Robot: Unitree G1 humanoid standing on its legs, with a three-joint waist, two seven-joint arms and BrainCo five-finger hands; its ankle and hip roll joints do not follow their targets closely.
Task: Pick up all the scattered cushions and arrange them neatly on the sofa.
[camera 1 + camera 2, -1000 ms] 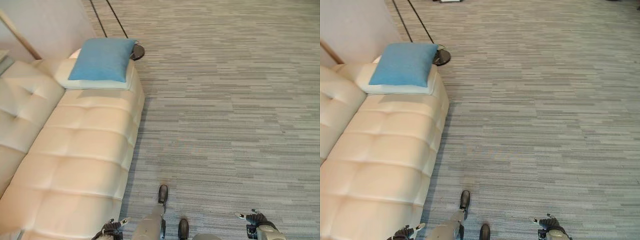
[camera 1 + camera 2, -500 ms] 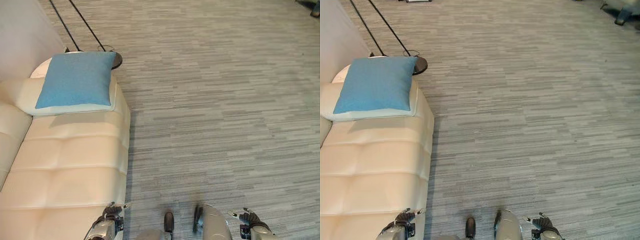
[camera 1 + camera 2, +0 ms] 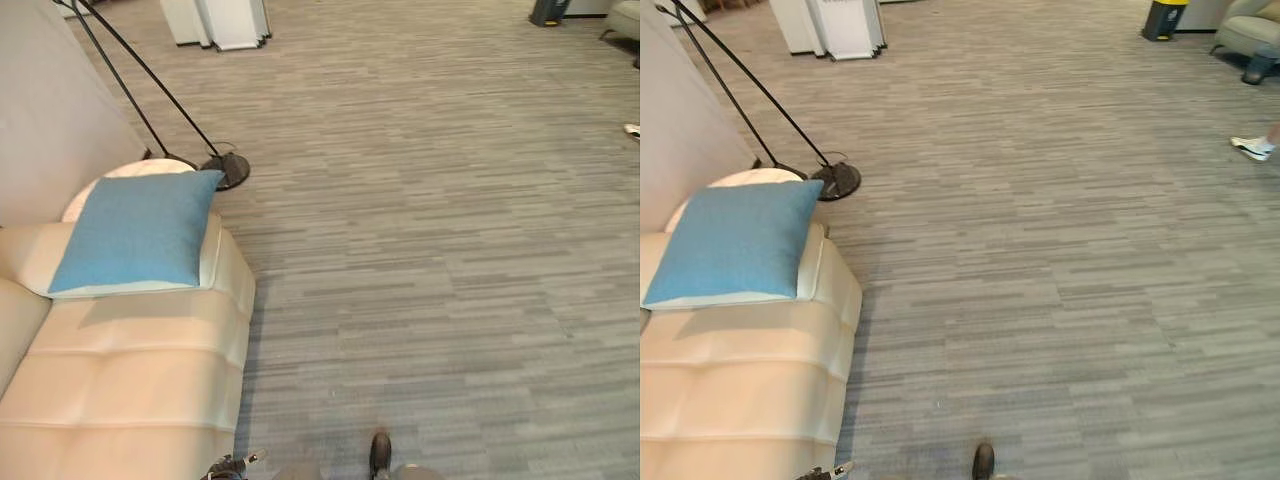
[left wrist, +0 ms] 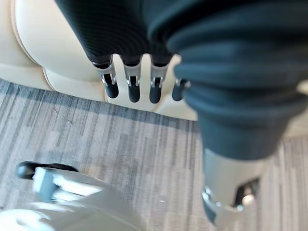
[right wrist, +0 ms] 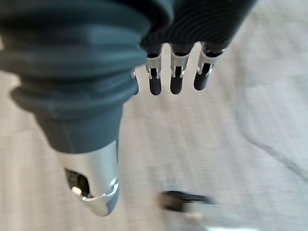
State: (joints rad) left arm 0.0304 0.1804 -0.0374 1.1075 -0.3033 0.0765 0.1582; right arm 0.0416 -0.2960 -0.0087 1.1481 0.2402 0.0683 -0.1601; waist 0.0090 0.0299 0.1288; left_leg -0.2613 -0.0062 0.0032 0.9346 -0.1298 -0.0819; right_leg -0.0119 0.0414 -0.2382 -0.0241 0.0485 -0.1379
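- At the near edge, beside the sofa (image 3: 130, 380): left hand (image 4: 139, 72), fingers straight and relaxed, empty; right hand (image 5: 178, 72) likewise, over carpet (image 3: 430, 250).
- On the sofa's far end: blue cushion (image 3: 135, 232) lying flat atop a white cushion (image 3: 208, 262).
- Handling, judged: soft, light, yielding; grasp an edge or corner.
- Beyond: lamp base (image 3: 227, 168).
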